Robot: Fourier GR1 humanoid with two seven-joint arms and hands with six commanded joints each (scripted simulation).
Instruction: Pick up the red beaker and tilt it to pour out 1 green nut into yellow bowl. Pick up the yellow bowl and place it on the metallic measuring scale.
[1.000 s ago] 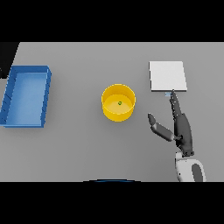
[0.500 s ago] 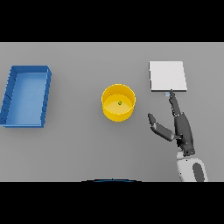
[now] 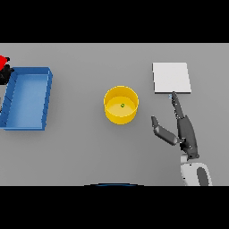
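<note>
The yellow bowl (image 3: pixel 120 105) stands at the table's middle with one small green nut (image 3: pixel 122 105) inside. The metallic scale (image 3: pixel 171 77), a pale square plate, lies to the bowl's right and farther back. My right hand (image 3: pixel 186 132) is held open in front of the scale, to the bowl's right. Its fingers point at the scale's near edge and its thumb is spread toward the bowl, touching neither. At the far left edge a piece of the red beaker (image 3: pixel 3 60) shows, with a dark part of my left hand (image 3: pixel 5 74) curled against it. Most of both is cut off.
A blue tray (image 3: pixel 44 96) with raised walls lies at the left, just beside the beaker and left hand. Grey table stretches between the tray and the bowl.
The red beaker and a bit of my left hand have come into view at the left edge, by the tray's far corner. The right hand has hardly moved.
</note>
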